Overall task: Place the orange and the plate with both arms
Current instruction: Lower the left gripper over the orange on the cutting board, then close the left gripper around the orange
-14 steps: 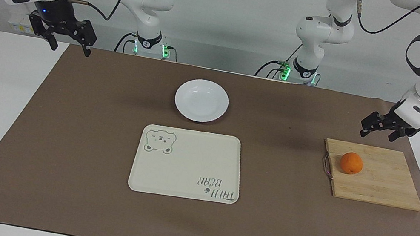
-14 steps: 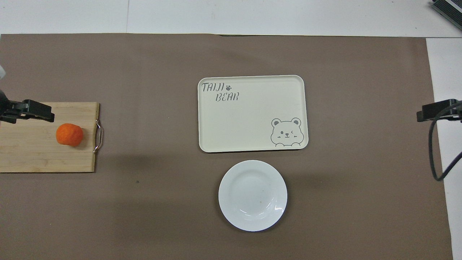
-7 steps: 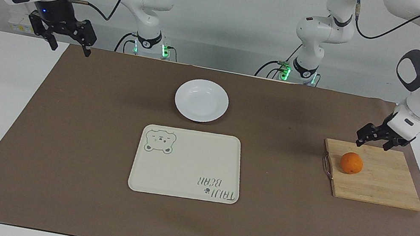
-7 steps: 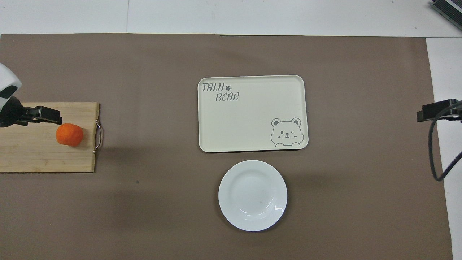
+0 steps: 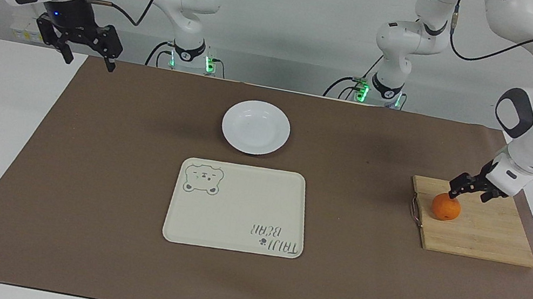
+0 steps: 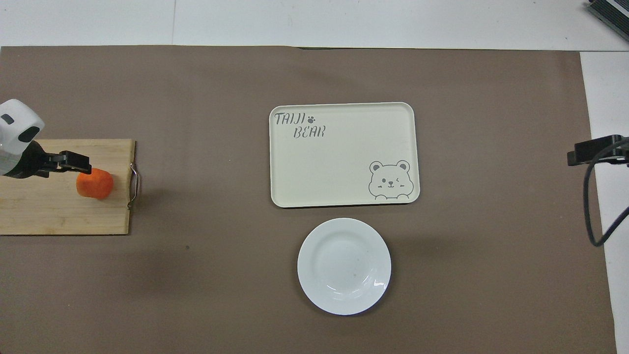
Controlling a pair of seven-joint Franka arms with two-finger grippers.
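The orange (image 5: 446, 208) (image 6: 95, 184) lies on a wooden cutting board at the left arm's end of the table. My left gripper (image 5: 470, 192) (image 6: 73, 163) hangs open right over the orange, with one fingertip (image 5: 453, 193) close to the fruit's top; I cannot tell whether it touches. The white plate (image 5: 255, 127) (image 6: 344, 266) sits empty mid-table, nearer to the robots than the tray. My right gripper (image 5: 89, 61) (image 6: 587, 151) waits open in the air over the mat's side edge at the right arm's end, holding nothing.
A cream bear-printed tray (image 5: 238, 207) (image 6: 344, 155) lies empty mid-table, beside the plate and farther from the robots. The cutting board (image 5: 482, 234) (image 6: 49, 211) has a metal handle on its edge toward the table's middle. A brown mat (image 5: 104, 170) covers the table.
My left gripper has come down and moved over the board until it is right over the orange. The right arm, orange, plate and tray have not moved.
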